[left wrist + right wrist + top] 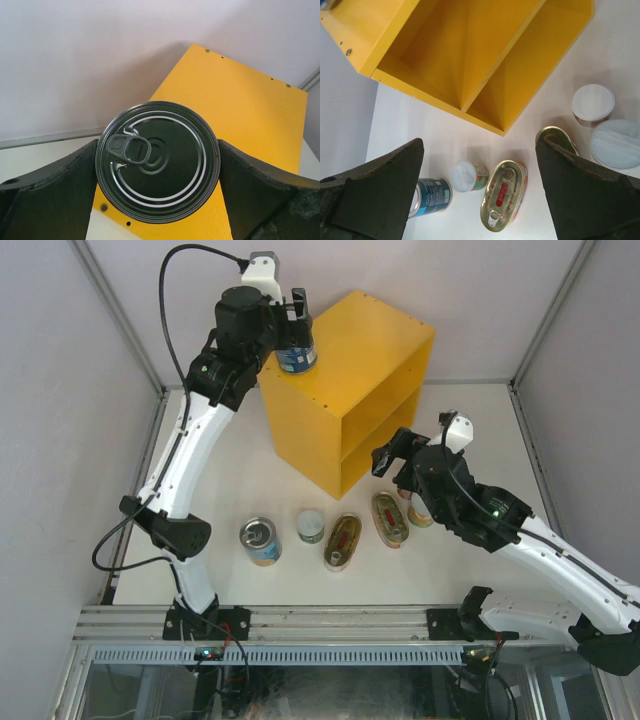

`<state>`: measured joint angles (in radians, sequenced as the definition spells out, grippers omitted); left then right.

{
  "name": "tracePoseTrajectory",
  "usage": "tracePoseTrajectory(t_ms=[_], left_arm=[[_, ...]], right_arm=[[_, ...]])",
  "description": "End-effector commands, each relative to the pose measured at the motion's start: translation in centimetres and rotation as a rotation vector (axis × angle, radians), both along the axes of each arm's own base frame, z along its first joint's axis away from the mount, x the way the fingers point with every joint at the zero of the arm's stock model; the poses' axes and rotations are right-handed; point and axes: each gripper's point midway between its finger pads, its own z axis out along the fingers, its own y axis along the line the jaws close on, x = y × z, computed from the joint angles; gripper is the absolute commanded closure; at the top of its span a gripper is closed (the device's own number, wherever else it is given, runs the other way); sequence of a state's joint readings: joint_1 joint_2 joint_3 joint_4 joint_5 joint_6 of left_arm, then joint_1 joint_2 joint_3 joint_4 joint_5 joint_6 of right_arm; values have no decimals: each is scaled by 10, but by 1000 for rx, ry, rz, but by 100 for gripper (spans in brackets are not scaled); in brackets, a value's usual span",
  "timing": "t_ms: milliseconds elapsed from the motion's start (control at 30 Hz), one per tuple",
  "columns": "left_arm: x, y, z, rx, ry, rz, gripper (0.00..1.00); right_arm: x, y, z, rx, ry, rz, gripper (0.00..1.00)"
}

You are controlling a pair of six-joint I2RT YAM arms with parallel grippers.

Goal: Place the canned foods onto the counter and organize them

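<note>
A tall blue-labelled can [297, 348] is held upright over the left corner of the yellow counter's [375, 345] flat top. My left gripper [293, 325] is shut on it. In the left wrist view its dark pull-tab lid [157, 161] fills the gap, with both fingers [60, 190] against its sides. My right gripper [396, 452] hangs open above the table, empty [480, 145]. Below it lie a second blue can [427, 196], a small pale-lidded can [467, 176] and an oval tin [504, 201]. Another oval tin [557, 138] is partly hidden by a finger.
Two more small pale-lidded cans [592, 104] [617, 143] stand to the right on the white table. The counter's two open compartments [460, 50] face the arms. Grey walls close in the left, right and back. The other cans form a row [342, 542] in front of the counter.
</note>
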<state>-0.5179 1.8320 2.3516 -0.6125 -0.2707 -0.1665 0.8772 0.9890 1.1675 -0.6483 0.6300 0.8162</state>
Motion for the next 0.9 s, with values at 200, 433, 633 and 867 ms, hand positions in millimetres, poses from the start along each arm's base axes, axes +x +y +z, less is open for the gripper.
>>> tracePoseTrajectory(t_ms=[200, 433, 633, 867], left_arm=[[-9, -13, 101, -189, -297, -76, 100], [1, -27, 85, -167, -273, -93, 72], [4, -42, 74, -142, -257, -119, 44], [5, -51, 65, -127, -244, -131, 26]], right_arm=[[8, 5, 27, 49, -61, -6, 7], [8, 0, 25, 39, -55, -30, 7], [8, -2, 24, 38, -54, -37, 7], [8, -3, 22, 30, -50, -38, 6]])
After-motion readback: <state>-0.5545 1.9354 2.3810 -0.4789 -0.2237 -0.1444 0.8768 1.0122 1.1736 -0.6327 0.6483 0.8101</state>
